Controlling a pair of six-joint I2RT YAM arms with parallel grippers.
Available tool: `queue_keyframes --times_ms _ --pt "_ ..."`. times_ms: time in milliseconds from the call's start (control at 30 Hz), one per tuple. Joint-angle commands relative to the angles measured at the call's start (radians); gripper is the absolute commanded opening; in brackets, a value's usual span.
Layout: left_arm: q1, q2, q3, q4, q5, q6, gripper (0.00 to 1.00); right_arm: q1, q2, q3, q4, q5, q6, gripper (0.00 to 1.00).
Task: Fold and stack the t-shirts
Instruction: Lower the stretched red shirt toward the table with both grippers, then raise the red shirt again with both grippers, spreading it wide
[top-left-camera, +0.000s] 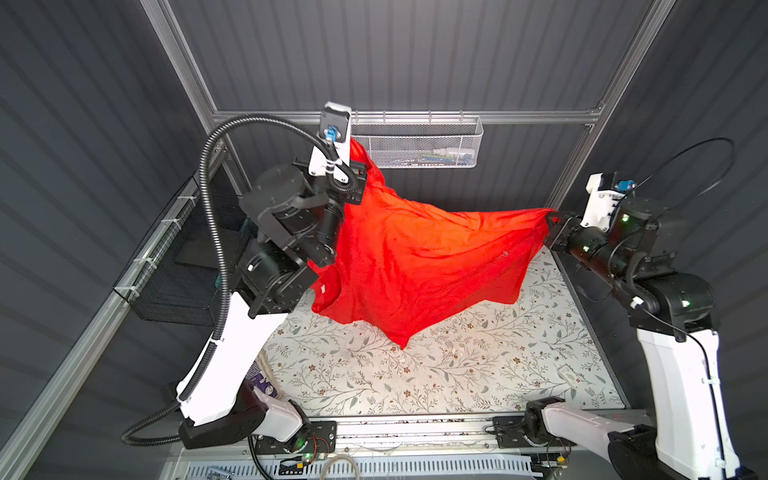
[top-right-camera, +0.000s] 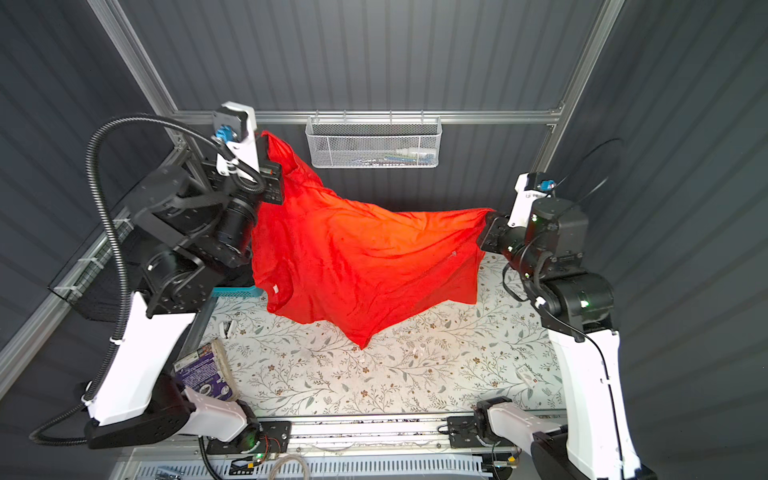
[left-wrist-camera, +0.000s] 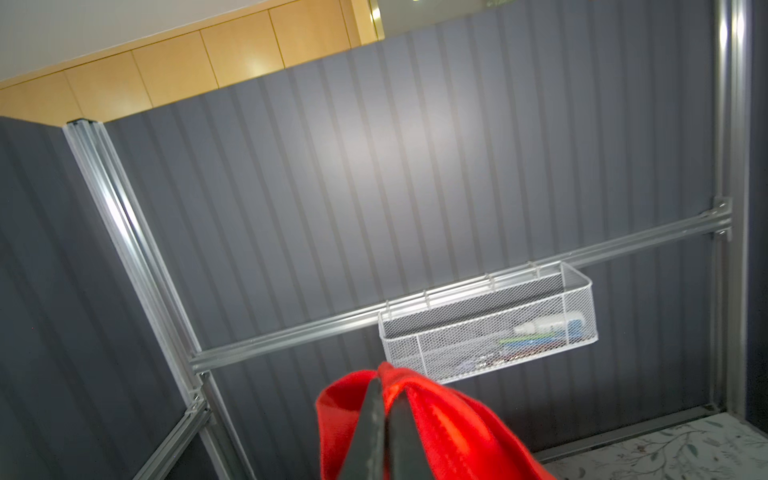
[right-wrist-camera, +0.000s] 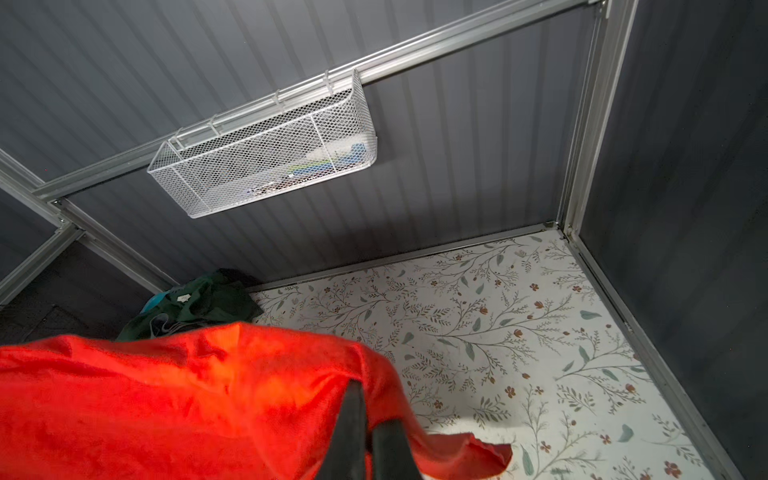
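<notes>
A bright red t-shirt (top-left-camera: 415, 266) (top-right-camera: 365, 266) hangs stretched between my two grippers above the floral table (top-left-camera: 415, 374), with its lowest point drooping toward the table. My left gripper (left-wrist-camera: 388, 382) is raised at the back left and shut on one bunched edge of the shirt (left-wrist-camera: 449, 424). Lower down, at the right, my right gripper (right-wrist-camera: 370, 403) (top-left-camera: 550, 218) is shut on another edge of the shirt (right-wrist-camera: 166, 407). A dark green t-shirt (right-wrist-camera: 208, 299) lies crumpled in a teal basket (right-wrist-camera: 156, 301) at the back left corner, mostly hidden behind the red cloth.
A white mesh basket (top-left-camera: 415, 145) hangs on the back rail. A black wire basket (top-left-camera: 166, 282) is fixed to the left wall. A purple packet (top-right-camera: 203, 370) lies at the table's front left, and a small white tag (top-right-camera: 525, 376) lies at the front right.
</notes>
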Motion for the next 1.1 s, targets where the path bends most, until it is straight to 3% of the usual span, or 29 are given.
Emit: queue_keyframes --times_ms 0,67,200,367,500,567,733,833,933,1067 --pt "0.084 -0.023 -0.211 0.067 -0.003 -0.145 0.00 -0.006 0.019 -0.088 0.111 0.023 0.010 0.00" --pt "0.178 -0.012 -0.286 0.015 0.102 -0.298 0.00 -0.008 0.052 -0.113 0.124 0.023 0.009 0.00" --pt "0.287 0.111 -0.307 0.025 0.239 -0.377 0.00 -0.009 0.144 -0.108 0.200 0.014 -0.010 0.00" --pt "0.424 0.359 -0.030 -0.041 0.391 -0.417 0.00 -0.022 0.318 0.048 0.277 0.060 -0.057 0.00" --pt "0.437 0.445 0.162 -0.092 0.397 -0.376 0.00 -0.023 0.405 0.222 0.240 0.047 -0.072 0.00" --pt "0.436 0.395 0.122 -0.083 0.412 -0.387 0.00 -0.020 0.390 0.232 0.225 0.019 -0.077 0.00" --pt "0.436 0.059 -0.358 0.118 0.416 -0.446 0.00 -0.016 0.175 -0.040 0.286 0.020 -0.068 0.00" --pt "0.433 -0.117 -0.523 0.112 0.407 -0.474 0.00 -0.013 0.040 -0.145 0.232 0.000 -0.044 0.00" --pt "0.426 -0.281 -0.553 0.074 0.393 -0.503 0.00 0.013 -0.050 -0.078 0.103 -0.052 0.005 0.00" --pt "0.424 -0.353 -0.387 0.016 0.497 -0.541 0.00 0.092 -0.059 0.152 -0.045 0.005 0.015 0.00"
